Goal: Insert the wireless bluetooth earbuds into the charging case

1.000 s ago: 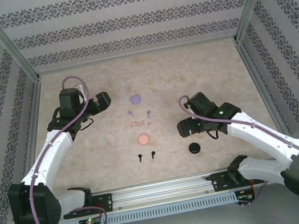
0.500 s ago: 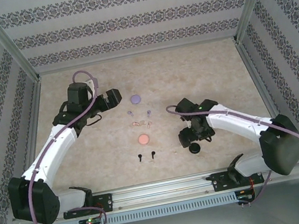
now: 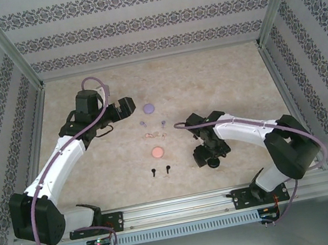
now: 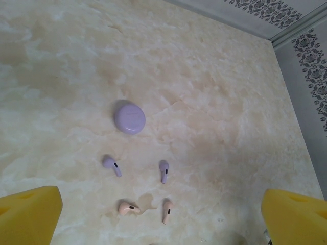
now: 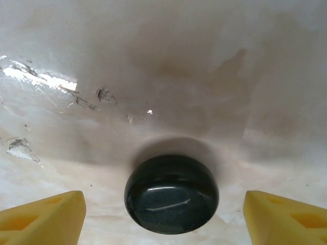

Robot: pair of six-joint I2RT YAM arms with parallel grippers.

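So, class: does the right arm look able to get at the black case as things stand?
Probably yes. The right gripper hangs just over the black case, its open fingers standing either side with gaps, and nothing lies between them and it but bare table.

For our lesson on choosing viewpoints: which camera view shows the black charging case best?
The right wrist view: the black charging case sits large and central, its glossy closed lid clear, framed by the open right tool. The top external view gives it as a small dark spot, partly covered by that tool.
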